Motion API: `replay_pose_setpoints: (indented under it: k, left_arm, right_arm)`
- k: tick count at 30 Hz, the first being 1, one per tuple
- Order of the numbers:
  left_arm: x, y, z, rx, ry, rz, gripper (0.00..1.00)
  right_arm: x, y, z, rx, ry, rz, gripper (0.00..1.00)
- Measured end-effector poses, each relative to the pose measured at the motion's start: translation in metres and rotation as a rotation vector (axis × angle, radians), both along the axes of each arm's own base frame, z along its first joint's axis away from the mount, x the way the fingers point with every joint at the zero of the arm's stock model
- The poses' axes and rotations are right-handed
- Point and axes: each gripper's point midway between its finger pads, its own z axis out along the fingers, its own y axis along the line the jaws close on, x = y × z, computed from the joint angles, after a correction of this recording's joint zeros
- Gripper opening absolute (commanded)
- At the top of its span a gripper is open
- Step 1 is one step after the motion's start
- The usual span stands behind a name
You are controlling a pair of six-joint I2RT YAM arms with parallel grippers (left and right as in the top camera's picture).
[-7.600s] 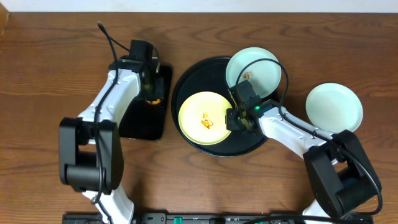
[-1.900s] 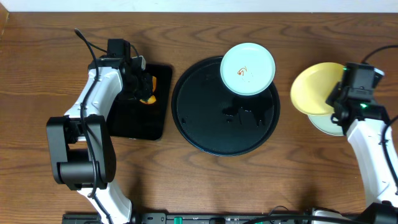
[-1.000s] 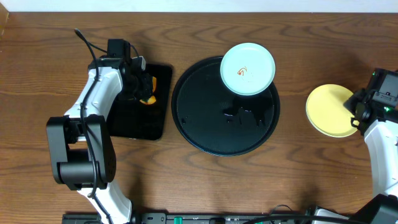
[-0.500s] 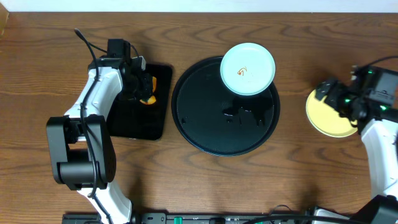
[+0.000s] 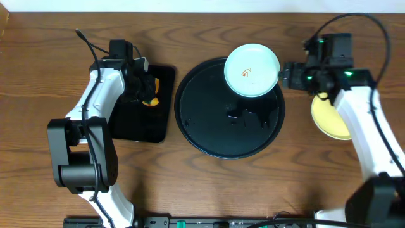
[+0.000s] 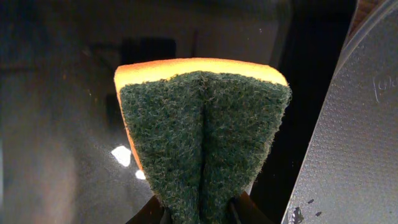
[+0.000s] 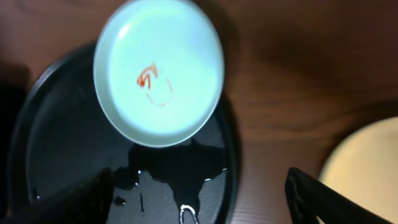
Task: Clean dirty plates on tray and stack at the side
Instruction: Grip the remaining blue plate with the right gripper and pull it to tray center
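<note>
A pale mint plate (image 5: 252, 69) with an orange smear (image 7: 149, 78) rests on the far right part of the round black tray (image 5: 209, 126). My right gripper (image 5: 286, 74) hangs open just right of that plate's rim, holding nothing; in the right wrist view the mint plate (image 7: 158, 71) lies ahead of the wide-apart fingers (image 7: 314, 199). A pale yellow plate (image 5: 328, 118) lies on the table to the right, partly under the right arm. My left gripper (image 6: 199, 214) is shut on the green-and-orange sponge (image 6: 202, 137) over the rectangular tray.
The rectangular black tray (image 5: 142, 130) lies left of the round tray, with the left arm reaching over it. A wet sheen (image 5: 247, 117) shows on the round tray's floor. Bare wooden table lies in front of both trays.
The right gripper has left the yellow plate on the table, opened, and swung left and away to beside the mint plate. The left arm and sponge have not moved.
</note>
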Motion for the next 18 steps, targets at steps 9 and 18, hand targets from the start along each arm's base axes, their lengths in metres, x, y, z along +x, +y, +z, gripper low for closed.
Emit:
replay_pose_setpoints:
  k: [9, 18]
  left_arm:
    - [0.0, 0.0, 0.0, 0.0, 0.0, 0.0, 0.22]
    - [0.0, 0.0, 0.0, 0.0, -0.001, 0.0, 0.22]
  right_arm:
    - [0.006, 0.038, -0.069, 0.01, 0.153, -0.055, 0.73]
    - [0.014, 0.05, -0.113, 0.005, 0.215, -0.164, 0.64]
